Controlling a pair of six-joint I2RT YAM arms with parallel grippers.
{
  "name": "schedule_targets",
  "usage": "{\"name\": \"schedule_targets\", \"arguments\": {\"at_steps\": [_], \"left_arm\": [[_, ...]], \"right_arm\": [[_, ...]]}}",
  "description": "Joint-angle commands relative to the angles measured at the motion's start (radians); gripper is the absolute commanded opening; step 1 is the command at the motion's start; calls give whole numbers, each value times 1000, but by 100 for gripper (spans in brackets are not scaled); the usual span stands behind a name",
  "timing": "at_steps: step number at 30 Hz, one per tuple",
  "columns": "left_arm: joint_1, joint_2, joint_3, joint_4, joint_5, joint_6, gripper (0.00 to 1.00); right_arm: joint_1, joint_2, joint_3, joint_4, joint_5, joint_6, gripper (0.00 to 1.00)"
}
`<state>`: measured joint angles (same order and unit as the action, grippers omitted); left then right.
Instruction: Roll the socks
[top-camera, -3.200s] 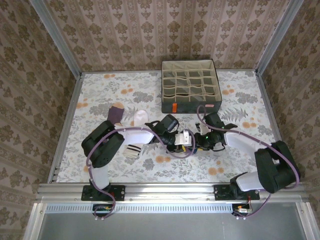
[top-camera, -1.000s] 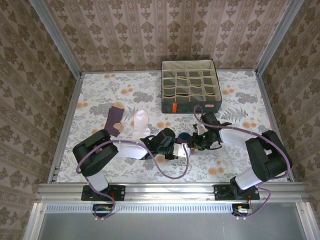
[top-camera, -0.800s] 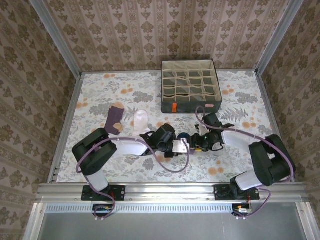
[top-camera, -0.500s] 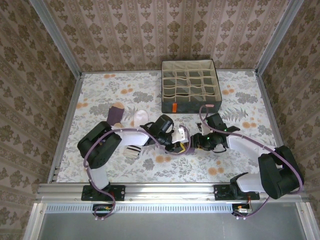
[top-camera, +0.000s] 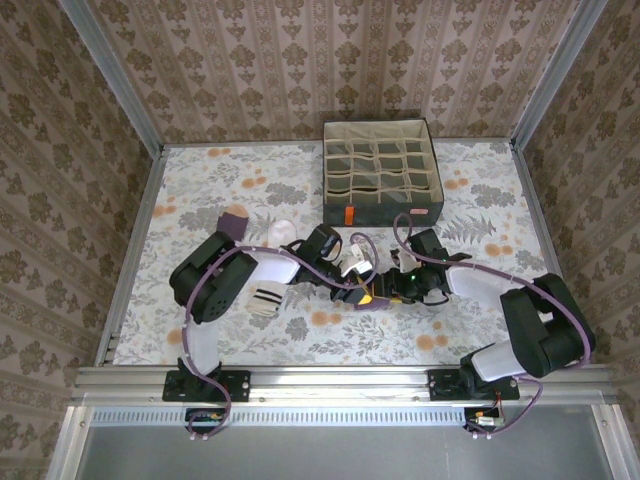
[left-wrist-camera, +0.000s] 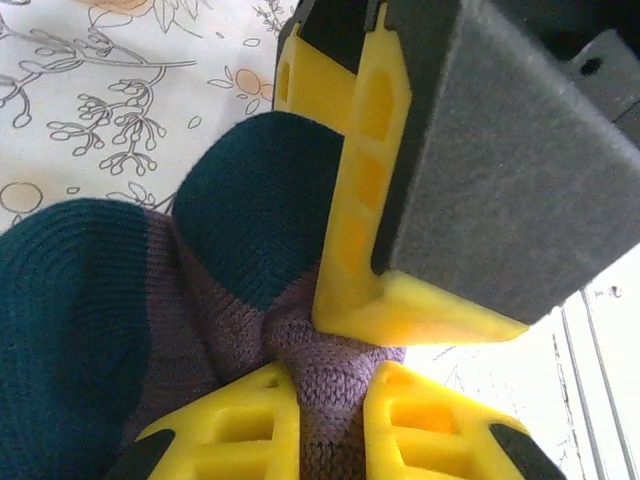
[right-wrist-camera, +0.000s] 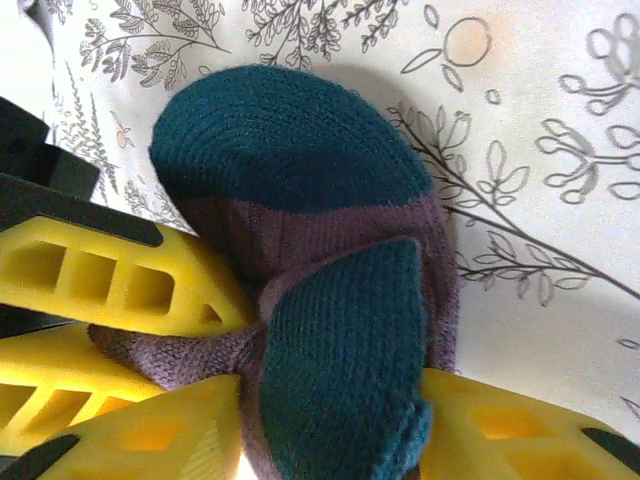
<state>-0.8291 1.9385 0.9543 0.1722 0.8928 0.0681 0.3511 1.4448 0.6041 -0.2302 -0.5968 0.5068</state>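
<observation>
A bunched purple knitted sock with teal patches (right-wrist-camera: 285, 140) lies on the floral-patterned table (top-camera: 200, 180) near its middle, pinched between both arms. The left end effector (left-wrist-camera: 325, 405) is clenched on a fold of the sock's purple knit, which fills the gap between its two yellow fingers. One yellow finger (left-wrist-camera: 360, 180) of the right arm presses against the bundle just above. The right end effector (right-wrist-camera: 330, 430) grips the same sock, with a teal patch bulging between its fingers. A white fabric sock with a dark-striped cuff (top-camera: 265, 298) and a purple sock with a tan heel (top-camera: 233, 222) lie to the left. A grey fabric box with beige grid cells (top-camera: 380, 212) stands behind.
</observation>
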Motion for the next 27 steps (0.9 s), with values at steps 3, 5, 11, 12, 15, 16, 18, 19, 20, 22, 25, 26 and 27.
{"name": "schedule_targets", "arguments": {"at_steps": [3,5,11,12,15,16,18,19,20,22,25,26,27], "left_arm": [[-23,15,-28,-75,-60,1,7],[-23,-18,-41,-76,-93,34,10],[-24,-156,-120,37,-204,93,13],[-26,-181,-131,49,-227,111,15],[-53,-261,-168,53,-346,198,22],[-67,-288,-183,56,-393,231,24],[-108,-344,-224,82,-487,313,29],[-127,-367,-242,98,-531,344,30],[-150,-391,-262,118,-581,384,33],[-198,-421,-288,144,-671,458,36],[-259,-416,-285,138,-776,551,40],[-274,-404,-275,126,-797,578,41],[-288,-389,-263,117,-819,598,41]], "right_arm": [[20,89,-9,-31,42,8,16],[19,98,-7,-59,59,0,11],[19,110,0,-105,81,-10,7],[19,111,2,-110,82,-10,7],[19,113,9,-121,84,-13,6],[19,113,12,-123,84,-14,6],[19,116,18,-131,85,-17,6],[19,117,20,-134,85,-18,6],[18,118,23,-137,84,-19,6],[19,120,26,-141,86,-22,5],[19,123,30,-146,82,-24,5],[18,124,31,-149,82,-25,5],[19,124,31,-149,81,-24,5]]}}
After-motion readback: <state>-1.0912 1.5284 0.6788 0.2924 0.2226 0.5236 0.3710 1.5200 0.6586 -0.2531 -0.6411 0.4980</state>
